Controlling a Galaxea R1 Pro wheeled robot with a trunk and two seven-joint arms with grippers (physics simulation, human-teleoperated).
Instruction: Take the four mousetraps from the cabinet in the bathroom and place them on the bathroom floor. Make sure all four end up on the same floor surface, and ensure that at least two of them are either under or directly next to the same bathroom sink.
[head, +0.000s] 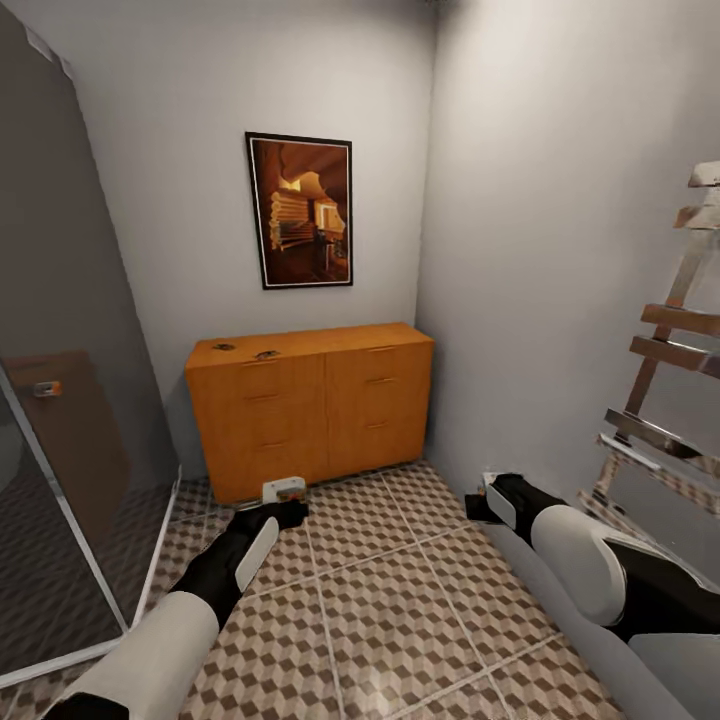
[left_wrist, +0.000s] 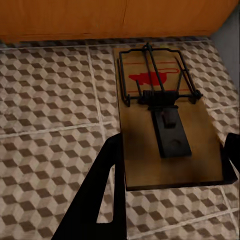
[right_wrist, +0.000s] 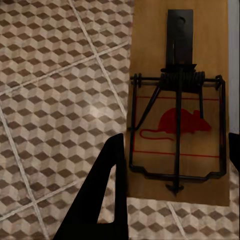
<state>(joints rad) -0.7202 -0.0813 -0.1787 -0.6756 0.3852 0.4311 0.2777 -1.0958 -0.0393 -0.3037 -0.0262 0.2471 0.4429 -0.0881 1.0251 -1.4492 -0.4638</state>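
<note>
Two grippers (left_wrist: 170, 160) (right_wrist: 175, 165), each clamping a mousetrap (left_wrist: 167, 125) (right_wrist: 180, 110); head view: two more (head: 224, 347) (head: 266, 354) atop cabinet (head: 310, 420).

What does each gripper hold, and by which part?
Each holds one mousetrap by the long side edges of its board: left gripper on this mousetrap, right gripper on another.

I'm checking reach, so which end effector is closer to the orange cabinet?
Left. The left end effector hangs just in front of the cabinet base; the right end effector sits farther back, off toward the right wall.
</note>
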